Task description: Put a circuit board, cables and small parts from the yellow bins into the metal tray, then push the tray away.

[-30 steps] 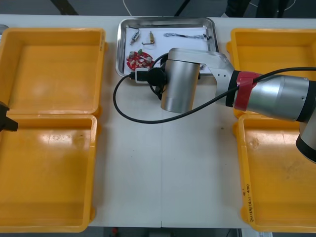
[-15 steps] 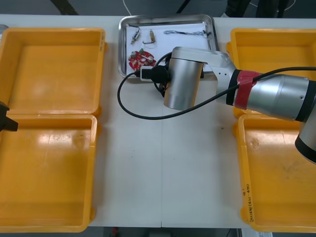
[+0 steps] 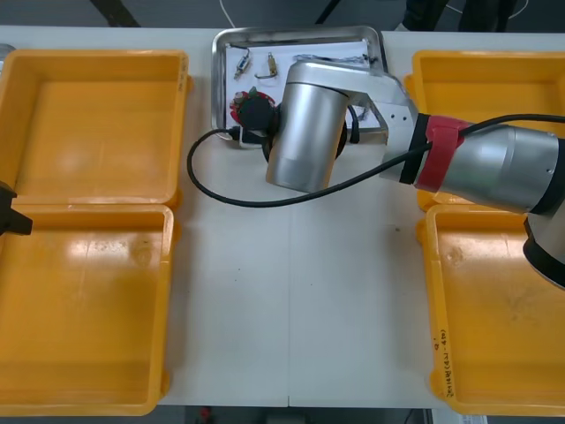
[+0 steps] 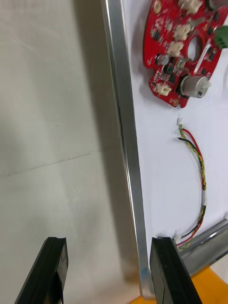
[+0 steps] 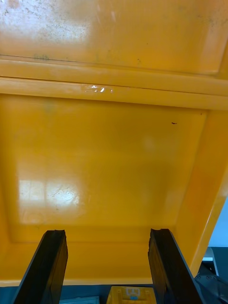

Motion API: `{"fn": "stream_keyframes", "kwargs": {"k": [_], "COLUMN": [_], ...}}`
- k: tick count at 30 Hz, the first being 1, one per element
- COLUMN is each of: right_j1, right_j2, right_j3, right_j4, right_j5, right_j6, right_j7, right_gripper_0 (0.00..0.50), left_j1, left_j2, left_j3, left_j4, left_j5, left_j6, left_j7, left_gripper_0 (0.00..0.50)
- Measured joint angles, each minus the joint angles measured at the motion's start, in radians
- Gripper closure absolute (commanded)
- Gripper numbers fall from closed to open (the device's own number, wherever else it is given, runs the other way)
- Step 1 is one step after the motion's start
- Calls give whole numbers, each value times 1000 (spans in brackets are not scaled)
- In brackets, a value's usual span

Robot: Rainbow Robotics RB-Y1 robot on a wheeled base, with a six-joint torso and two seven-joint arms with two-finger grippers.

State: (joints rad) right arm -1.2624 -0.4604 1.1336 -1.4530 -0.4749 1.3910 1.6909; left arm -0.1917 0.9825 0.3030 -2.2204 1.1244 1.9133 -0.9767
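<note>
The metal tray [image 3: 282,33], shiny-rimmed and white inside, is sitting at twelve o'clock on the light surface [image 3: 291,300]. It is holding a round red circuit board [image 4: 183,52], a red and yellow cable [image 4: 197,161] just beside the board, and small metal parts [image 3: 269,66]. The right end effector [image 4: 108,273] is hovering with its fingers apart, the tray's rim running between them. Yellow bins [image 3: 93,124] are flanking at nine and three o'clock. The left end effector [image 5: 107,270], fingers spread, is hanging over one at nine.
</note>
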Motion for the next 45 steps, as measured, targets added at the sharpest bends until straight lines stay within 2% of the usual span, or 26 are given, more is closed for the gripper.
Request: {"fn": "stream_keyframes", "kwargs": {"k": [10, 18, 23, 28, 35, 39, 45], "right_j1": [52, 181, 218, 272, 379, 437, 570], "right_j2": [-1, -1, -2, -12, -62, -89, -161], "right_j3": [-164, -399, -489, -600, -756, -865, -1067], "right_j4": [-236, -382, -454, -529, -599, -620, -685], "right_j5": [-12, -66, -84, -139, -197, -271, -381], "right_j6": [304, 522, 525, 525, 525, 526, 526], "right_j7": [0, -15, -52, -215, -346, -451, -470], "right_gripper_0": [0, 0, 0, 0, 0, 0, 0], "left_j1": [0, 0, 0, 0, 1, 1, 2], "left_j2": [0, 0, 0, 0, 0, 0, 0], "left_j3": [0, 0, 0, 0, 0, 0, 0], "left_j4": [0, 0, 0, 0, 0, 0, -1], "left_j5": [0, 0, 0, 0, 0, 0, 0], "left_j6": [0, 0, 0, 0, 0, 0, 0], "left_j7": [0, 0, 0, 0, 0, 0, 0], "left_gripper_0": [0, 0, 0, 0, 0, 0, 0]}}
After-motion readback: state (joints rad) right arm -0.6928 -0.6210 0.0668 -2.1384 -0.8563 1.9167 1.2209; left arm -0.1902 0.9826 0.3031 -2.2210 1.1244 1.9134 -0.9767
